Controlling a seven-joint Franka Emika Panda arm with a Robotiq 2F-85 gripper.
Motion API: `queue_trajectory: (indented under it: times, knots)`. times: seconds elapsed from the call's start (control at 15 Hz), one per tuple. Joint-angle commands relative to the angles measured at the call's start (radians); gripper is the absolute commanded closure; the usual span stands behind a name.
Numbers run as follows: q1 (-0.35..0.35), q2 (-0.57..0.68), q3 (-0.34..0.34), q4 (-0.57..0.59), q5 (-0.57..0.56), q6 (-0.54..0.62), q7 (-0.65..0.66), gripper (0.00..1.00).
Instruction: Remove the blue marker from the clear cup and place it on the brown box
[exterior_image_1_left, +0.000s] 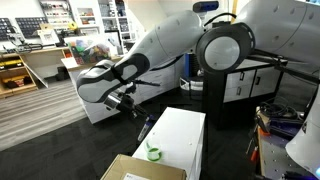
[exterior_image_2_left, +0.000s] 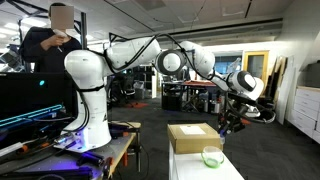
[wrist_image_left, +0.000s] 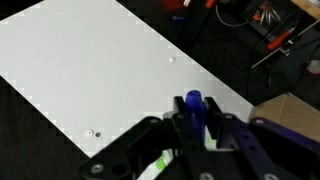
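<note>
1. I have the gripper (wrist_image_left: 196, 128) clenched on the blue marker (wrist_image_left: 192, 104). In the wrist view the marker stands between the two fingers (wrist_image_left: 219, 127), with its blue end poking up past them.
2. The clear cup (exterior_image_2_left: 211, 156) is my landmark. It sits upright on the white table (exterior_image_2_left: 228, 172), and its greenish tint shows in both exterior views.
3. The marker is out of the cup. In an exterior view the gripper (exterior_image_2_left: 228, 122) hangs in the air above the cup and a little to one side, touching neither the cup nor the table.
4. In an exterior view the dark tip under the gripper (exterior_image_1_left: 143, 124) points down toward the cup (exterior_image_1_left: 153, 152), with a clear gap between them.
5. The brown box (exterior_image_2_left: 192, 135) lies flat on the table just beside the cup, on its far side in that view. Its top has a white label on it.
6. In the wrist view a corner of the box (wrist_image_left: 290, 108) shows at the right edge, well apart from the marker.
7. A greenish streak at the bottom of the wrist view, by the fingers, may be the cup; I cannot tell.
8. A person (exterior_image_2_left: 52, 38) stands well behind the cup, beyond the robot base.
</note>
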Motion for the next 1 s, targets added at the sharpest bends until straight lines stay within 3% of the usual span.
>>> queue_trajectory:
  times: [0.0, 0.4, 0.93]
  knots:
    - [0.033, -0.011, -0.009, 0.046, -0.01, -0.051, 0.021, 0.93]
    - [0.053, -0.023, 0.017, 0.091, 0.031, -0.032, 0.048, 0.93]
    - [0.031, -0.012, 0.091, 0.092, 0.169, 0.017, 0.059, 0.93]
